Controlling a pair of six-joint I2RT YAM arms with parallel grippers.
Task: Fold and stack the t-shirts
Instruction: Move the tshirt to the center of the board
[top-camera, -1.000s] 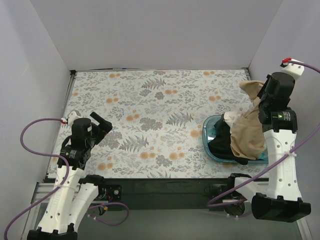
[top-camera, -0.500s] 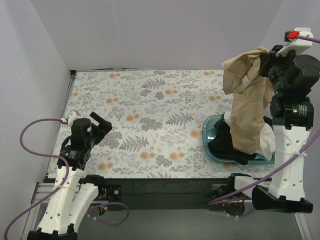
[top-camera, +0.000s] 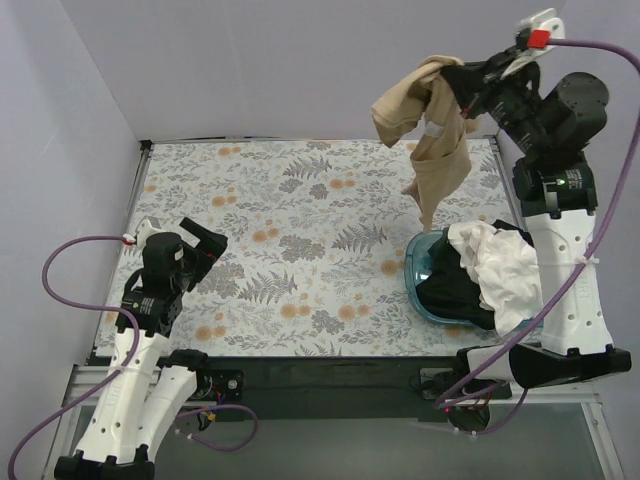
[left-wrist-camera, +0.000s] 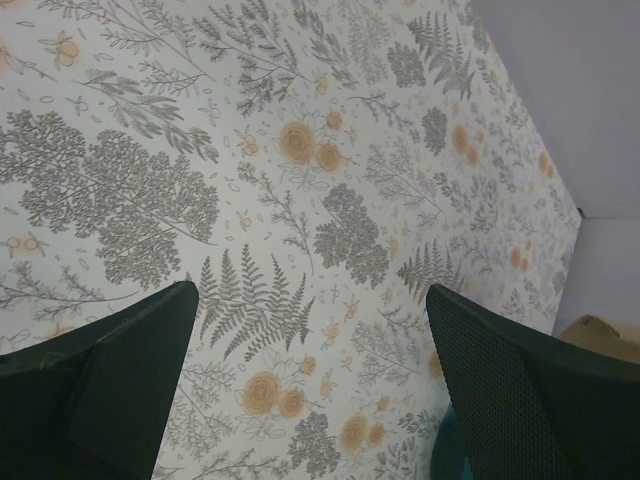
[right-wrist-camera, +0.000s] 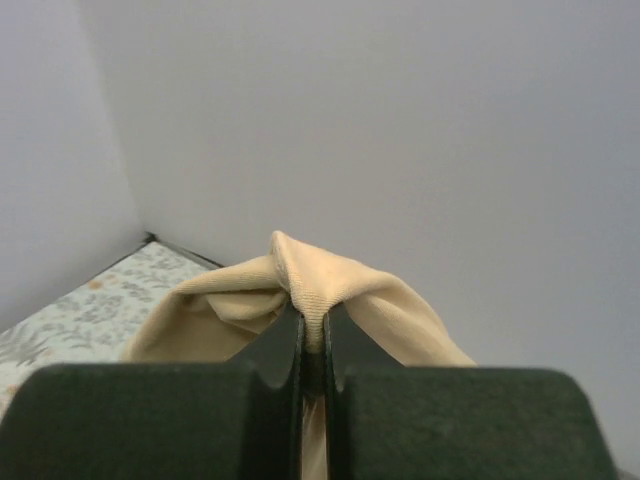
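My right gripper (top-camera: 452, 85) is raised high at the back right and shut on the tan t-shirt (top-camera: 432, 140), which hangs free of the table; its lower tip dangles just above the basin's back rim. In the right wrist view the tan cloth (right-wrist-camera: 330, 295) is pinched between the closed fingers (right-wrist-camera: 282, 345). The white t-shirt (top-camera: 502, 262) and the black t-shirt (top-camera: 452, 290) lie bunched in the teal basin (top-camera: 416, 262). My left gripper (top-camera: 203, 252) is open and empty over the table's left side; its fingers (left-wrist-camera: 520, 385) frame bare floral cloth.
The floral tablecloth (top-camera: 300, 230) covers the table between white walls. The basin sits at the right front edge, beside the right arm's column (top-camera: 565, 290). A purple cable (top-camera: 70, 270) loops at the left arm.
My right gripper has lifted the tan t-shirt up out of the basin and swung it left and back. The white and black shirts are now uncovered. The left arm has not moved.
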